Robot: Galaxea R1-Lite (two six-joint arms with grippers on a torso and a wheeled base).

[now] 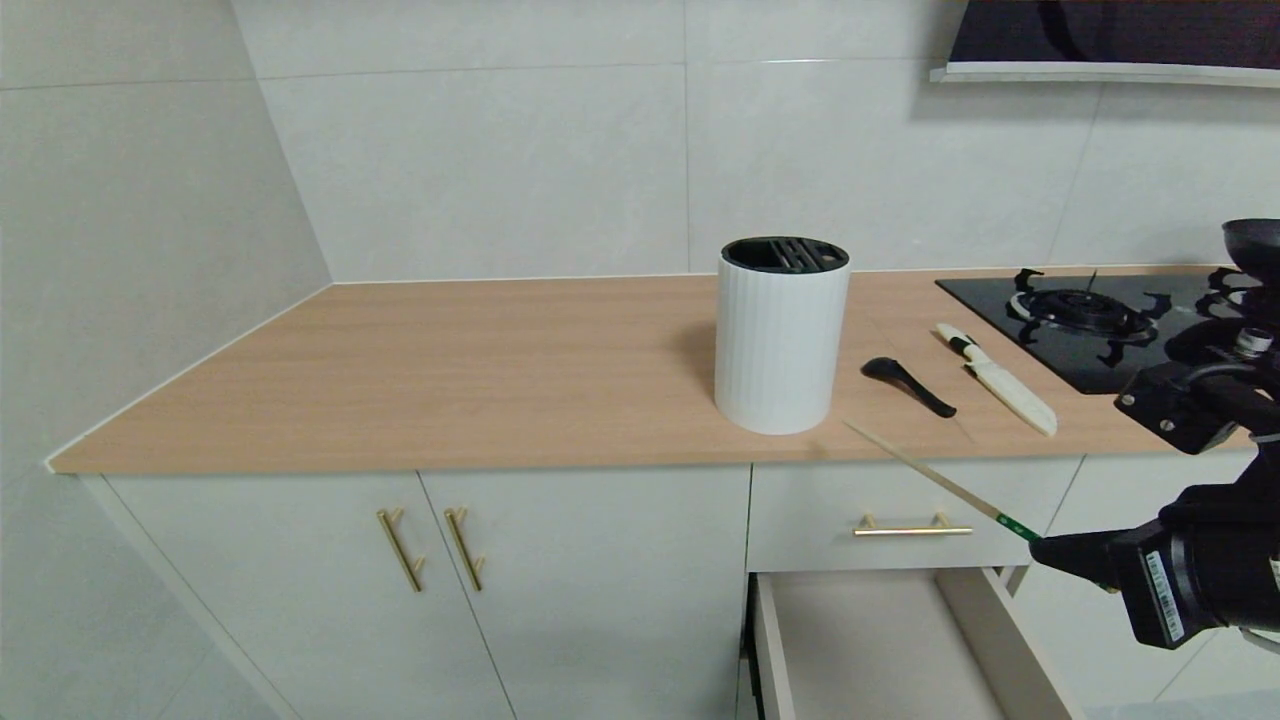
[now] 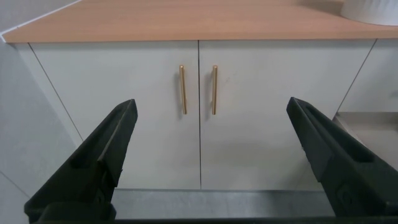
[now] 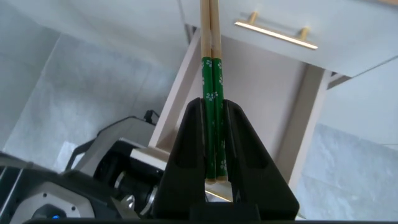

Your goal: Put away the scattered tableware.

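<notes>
Your right gripper (image 1: 1042, 548) sits at the lower right of the head view. Its jaws are pressed tight on the green ends of the chopsticks (image 1: 935, 478). The pair slants up and left across a shut drawer front (image 1: 900, 500), and its tips end at the counter's front edge, just right of the holder's base. You cannot tell whether the tips touch the wood.

The holder (image 1: 780, 350), white and ribbed with a black slotted top, stands upright at centre frame. Right of it lies a black spoon (image 1: 908, 386), then a white knife (image 1: 1000, 380) just beside the stove (image 1: 1080, 320). Below, at the bottom right, a drawer (image 1: 870, 640) hangs open under the shut front.

Your left gripper (image 2: 210, 109) is spread wide with nothing between the fingers. It faces two doors (image 2: 124, 87) with brass handles under the counter.

The right arm covers the stove's right side, and the frame cuts off the open drawer's near end. A hood (image 1: 1110, 40) is clipped at the upper right. What sits in the holder's slots is hard to make out.

The counter (image 1: 450, 370) is light wood, backed by pale grey tiles (image 1: 500, 150) that meet in a corner at the left.
</notes>
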